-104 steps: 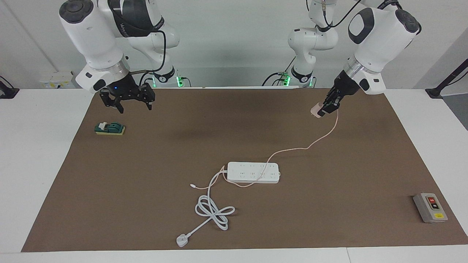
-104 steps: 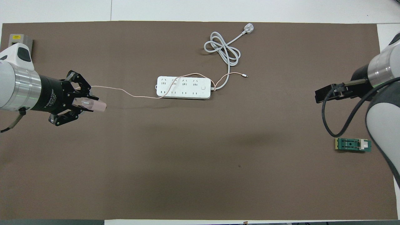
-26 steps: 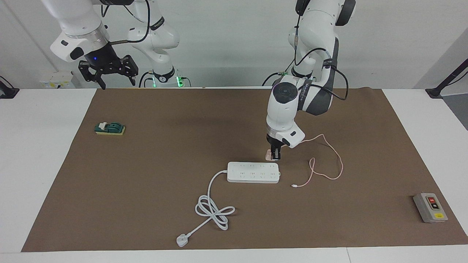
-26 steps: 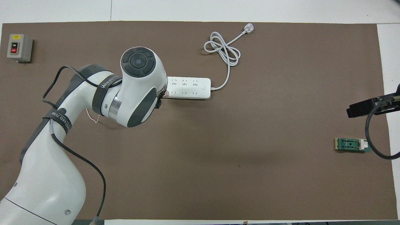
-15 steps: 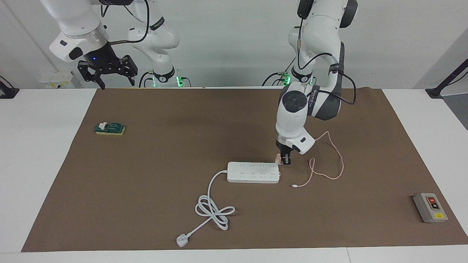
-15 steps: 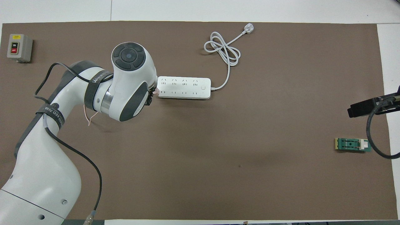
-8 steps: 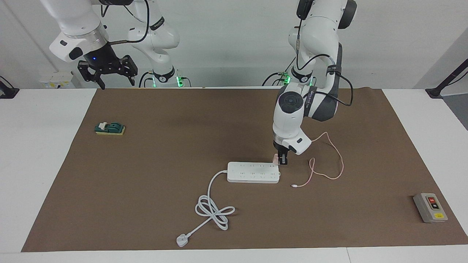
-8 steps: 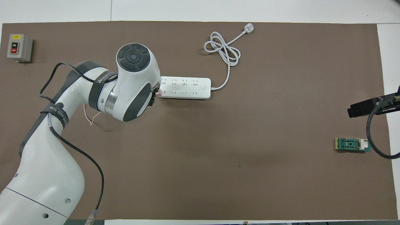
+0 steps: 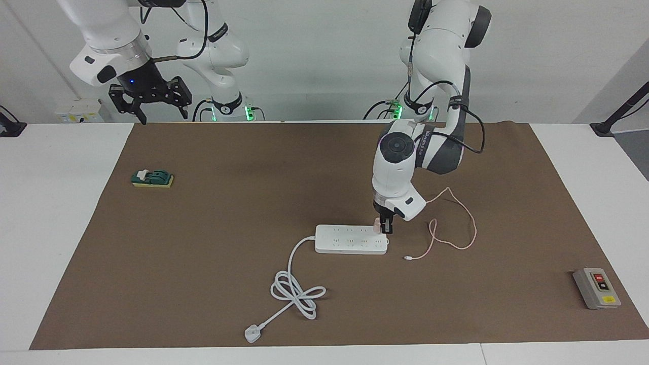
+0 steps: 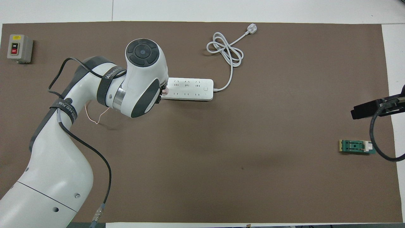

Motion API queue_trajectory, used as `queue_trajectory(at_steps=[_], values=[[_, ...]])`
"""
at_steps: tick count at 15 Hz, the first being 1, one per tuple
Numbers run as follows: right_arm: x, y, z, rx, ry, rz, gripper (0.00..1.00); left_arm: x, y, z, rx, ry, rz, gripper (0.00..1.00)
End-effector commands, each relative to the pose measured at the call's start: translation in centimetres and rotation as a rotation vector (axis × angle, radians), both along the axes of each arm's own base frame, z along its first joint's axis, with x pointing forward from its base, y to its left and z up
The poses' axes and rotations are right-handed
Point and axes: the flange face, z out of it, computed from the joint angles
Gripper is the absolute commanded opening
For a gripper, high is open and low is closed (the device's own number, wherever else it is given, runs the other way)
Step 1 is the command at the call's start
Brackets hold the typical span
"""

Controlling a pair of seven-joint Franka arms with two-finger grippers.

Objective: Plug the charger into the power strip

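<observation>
Charger [image 9: 376, 224] pinched in my left gripper [image 9: 385, 226], seemingly touching the power strip [image 9: 350, 240]; right gripper [image 9: 148, 104] waits open.

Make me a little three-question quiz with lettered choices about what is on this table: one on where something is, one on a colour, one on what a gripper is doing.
1. Where is the grey button box?
A. at the left arm's end of the table
B. on the power strip
C. beside the green block

2. What colour is the charger?
A. black
B. pale pink
C. blue

3. What is the left gripper doing?
A. resting open on the mat
B. gripping the white three-pin plug
C. holding the charger over the power strip's end

Answers:
1 A: it sits at the mat's corner on the left arm's side, far from the green block.
2 B: pink shows between the fingers, matching its thin pink cable.
3 C: it is shut on the charger above the strip, while the right gripper waits open, raised.
</observation>
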Motion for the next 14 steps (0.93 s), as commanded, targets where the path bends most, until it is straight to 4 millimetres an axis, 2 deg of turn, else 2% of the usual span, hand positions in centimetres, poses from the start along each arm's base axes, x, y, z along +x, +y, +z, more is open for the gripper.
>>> queue_trajectory(at_steps=[1, 7, 14], values=[[-0.5, 0.0, 0.1, -0.010, -0.010, 0.012, 1.00, -0.3, -1.4, 0.3, 0.008, 0.007, -0.018, 0.00], [-0.5, -0.1, 0.1, -0.010, -0.010, 0.012, 1.00, -0.6, -1.5, -0.3, 0.011, 0.012, -0.016, 0.00], [-0.5, -0.1, 0.1, -0.010, -0.010, 0.014, 1.00, -0.5, -0.4, -0.9, 0.024, 0.021, -0.012, 0.00]])
